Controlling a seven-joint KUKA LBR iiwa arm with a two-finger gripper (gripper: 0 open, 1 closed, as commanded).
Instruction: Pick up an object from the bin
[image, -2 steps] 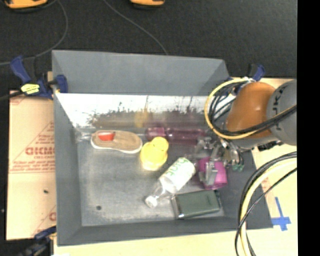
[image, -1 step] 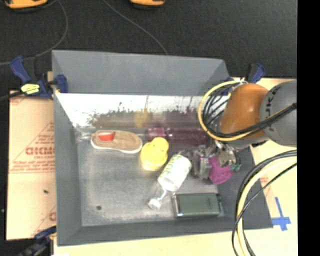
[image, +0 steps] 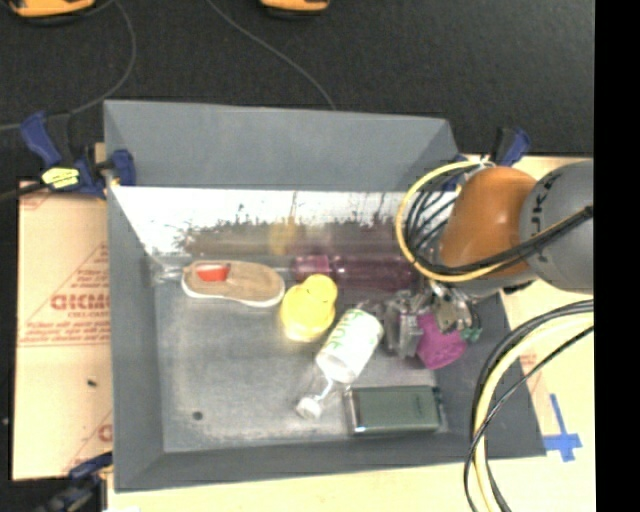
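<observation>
My gripper (image: 408, 327) hangs low over the right side of the bin floor, under the orange wrist cover. A magenta rounded thing (image: 441, 346) lies right beside it on the right, partly hidden by the gripper. Just left of the gripper a white plastic bottle (image: 342, 353) with green print lies tilted, its cap pointing to the lower left. Below the gripper, near the front wall, a dark flat rectangular device (image: 396, 409) lies flat.
A yellow rounded toy (image: 307, 307) sits mid-bin. A beige shoe-like thing with a red patch (image: 233, 283) lies to its left by the back wall. A purple translucent thing (image: 352, 268) lies along the back wall. The left floor is bare.
</observation>
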